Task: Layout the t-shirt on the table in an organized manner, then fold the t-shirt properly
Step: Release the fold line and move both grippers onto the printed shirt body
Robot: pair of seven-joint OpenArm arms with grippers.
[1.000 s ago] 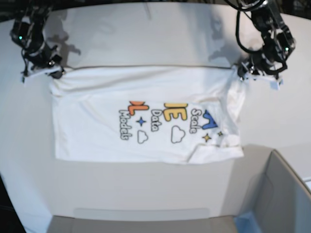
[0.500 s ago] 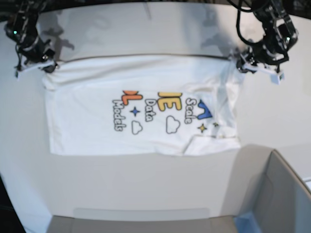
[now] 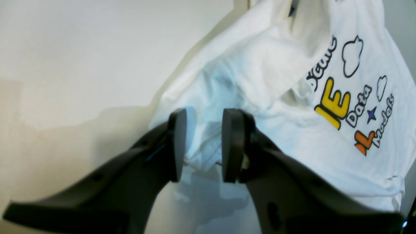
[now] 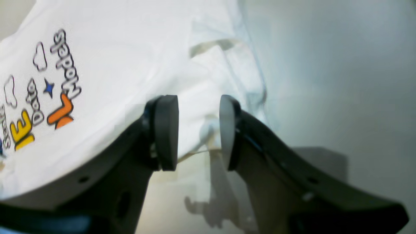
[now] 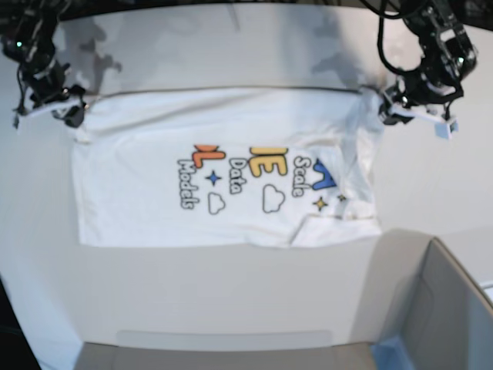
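The white t-shirt lies spread on the white table, print side up, with its right end creased and folded over. My left gripper is at the shirt's far right corner. In the left wrist view its jaws stand apart, with the cloth edge showing between them. My right gripper is at the far left corner. In the right wrist view its jaws are also apart over the shirt's crumpled corner. The shirt's print shows in both wrist views.
A grey box-like corner piece stands at the near right, with a bit of blue beside it. A grey strip runs along the near edge. The table's curved far edge lies behind the arms.
Both arms have risen a little, and the shirt has slid toward the far side of the table. Its far edge now lies straight between the two grippers.
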